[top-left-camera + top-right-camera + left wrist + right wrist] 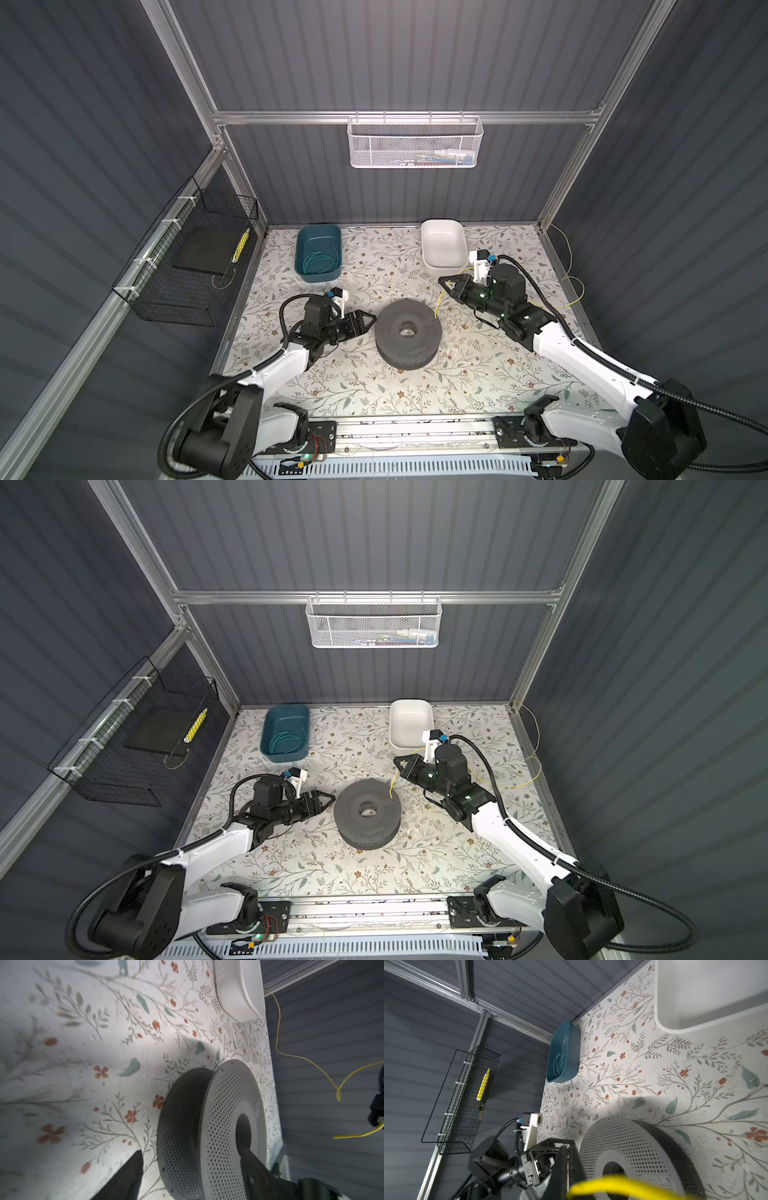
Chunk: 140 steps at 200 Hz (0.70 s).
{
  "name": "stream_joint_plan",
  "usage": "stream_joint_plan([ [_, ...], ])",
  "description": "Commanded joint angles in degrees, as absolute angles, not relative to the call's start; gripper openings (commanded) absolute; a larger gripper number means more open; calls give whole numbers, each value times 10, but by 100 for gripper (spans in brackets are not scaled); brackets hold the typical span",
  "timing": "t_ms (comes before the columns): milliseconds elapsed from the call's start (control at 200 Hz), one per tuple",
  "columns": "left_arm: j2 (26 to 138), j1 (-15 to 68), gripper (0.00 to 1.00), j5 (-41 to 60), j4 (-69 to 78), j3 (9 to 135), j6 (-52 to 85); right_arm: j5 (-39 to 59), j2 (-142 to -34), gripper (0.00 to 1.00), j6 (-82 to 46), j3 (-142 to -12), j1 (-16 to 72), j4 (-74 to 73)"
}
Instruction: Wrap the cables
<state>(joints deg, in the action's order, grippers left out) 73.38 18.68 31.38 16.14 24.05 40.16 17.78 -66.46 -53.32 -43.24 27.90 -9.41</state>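
- In both top views: spool [390,332] lies flat mid-bench [374,386]. The cable [437,306] hangs from the right fingers [446,283], which are pinched together on it, down to the spool's right rim. The rest loops along the bench's right edge. Left fingers [365,322] sit at the spool's left rim.
- Left wrist: left fingers [124,1178] are apart, either side of the top flange, clamping nothing. Slack cable [291,1056] lies beyond.
- Right wrist: cable [612,1185] is blurred, close at the right fingers [562,1167], with the spool just past them.
- Likely step is feeding the strand into the groove. Lower it between the flanges under light tension, brace the spool with the left fingers, and watch the slack for snags.
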Motion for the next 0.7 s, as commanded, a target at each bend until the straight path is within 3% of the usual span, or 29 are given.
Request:
stream_joint_plan([
  [0, 776, 183, 71, 425, 317, 231, 479, 186, -657, 0, -522, -417, 273, -105],
  [180, 826, 183, 60, 449, 376, 229, 501, 187, -655, 0, -522, -414, 271, -101],
  [415, 821, 184, 51, 430, 258, 244, 440, 186, -659, 0, -521, -417, 269, -99],
  [695, 826, 211, 48, 435, 231, 255, 413, 187, -656, 0, -524, -418, 269, -100],
])
